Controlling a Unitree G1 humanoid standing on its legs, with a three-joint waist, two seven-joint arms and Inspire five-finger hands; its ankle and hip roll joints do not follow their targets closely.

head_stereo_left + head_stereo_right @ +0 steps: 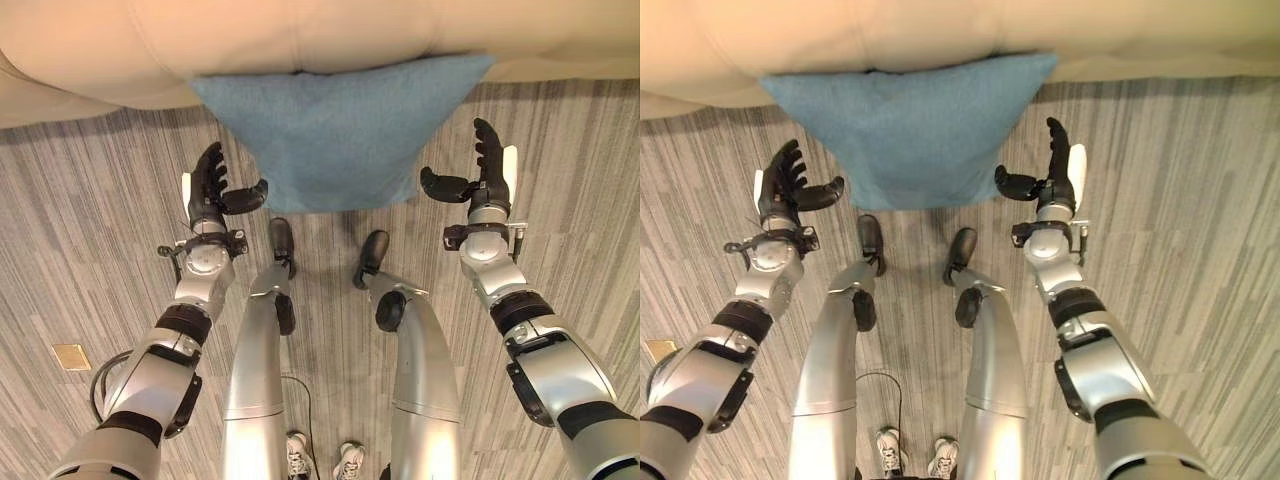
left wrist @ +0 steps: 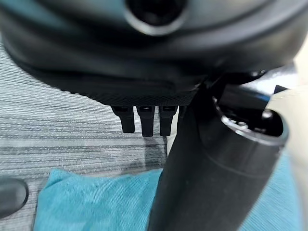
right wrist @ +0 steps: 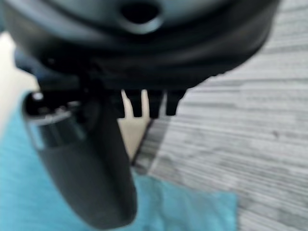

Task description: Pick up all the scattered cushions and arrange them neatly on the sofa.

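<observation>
Both hands flank your blue cushion (image 1: 340,130) in the head views, left hand (image 1: 208,188) and right hand (image 1: 488,172) with fingers straight, thumbs out, holding nothing. It leans against the beige sofa (image 1: 300,35), on the grey carpet (image 1: 80,230). Each wrist view shows relaxed fingers (image 2: 141,119) above its blue fabric.

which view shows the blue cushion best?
Left eye view: the whole cushion shows, leaning against the sofa between the open left hand and right hand. Right eye view is near equal. The wrist views catch just parts of it.
</observation>
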